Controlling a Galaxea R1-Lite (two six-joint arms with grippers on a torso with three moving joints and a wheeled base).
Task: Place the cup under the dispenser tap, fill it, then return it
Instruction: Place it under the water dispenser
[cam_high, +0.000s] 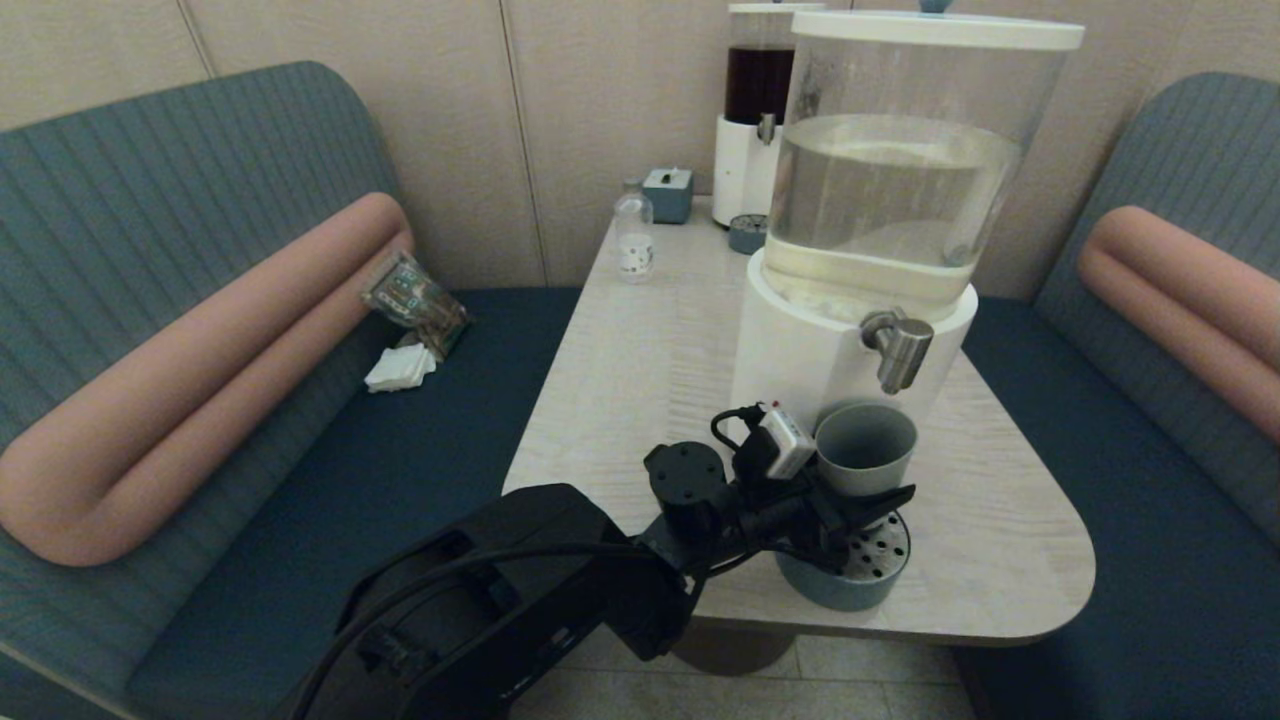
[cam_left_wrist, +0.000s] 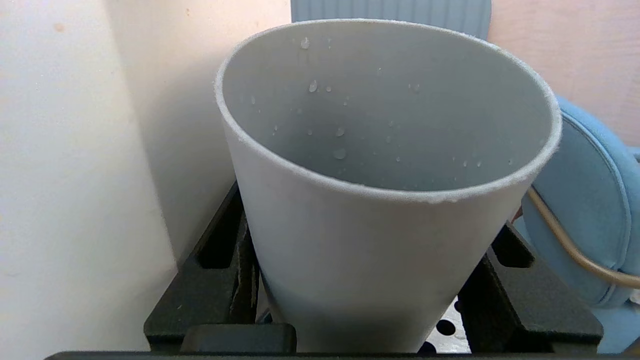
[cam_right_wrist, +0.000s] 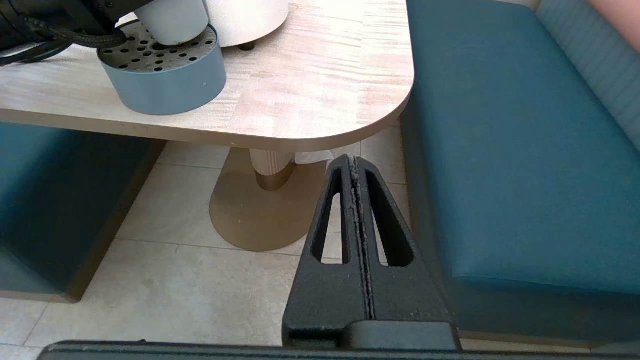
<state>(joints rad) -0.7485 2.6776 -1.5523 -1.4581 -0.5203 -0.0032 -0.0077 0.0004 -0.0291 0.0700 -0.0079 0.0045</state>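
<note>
Left gripper (cam_high: 850, 505) grips the cup (cam_high: 865, 447) upright on the drip tray (cam_high: 845, 575), right under the tap (cam_high: 900, 345) of the clear dispenser (cam_high: 890, 170). Behind: small bottle (cam_high: 634, 238), dark dispenser (cam_high: 757, 110). Left wrist view shows droplets inside the cup. Right gripper (cam_right_wrist: 356, 165) parked below table (cam_right_wrist: 320, 95), fingers pressed together.

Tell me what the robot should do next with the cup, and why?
Probably hold the cup steady on the drip tray and get the dispenser tap opened. The left gripper has its jaws closed on the cup, which already sits right below the tap, and inside it shows only droplets, no water. The right gripper hangs shut below the table, so it is free.
</note>
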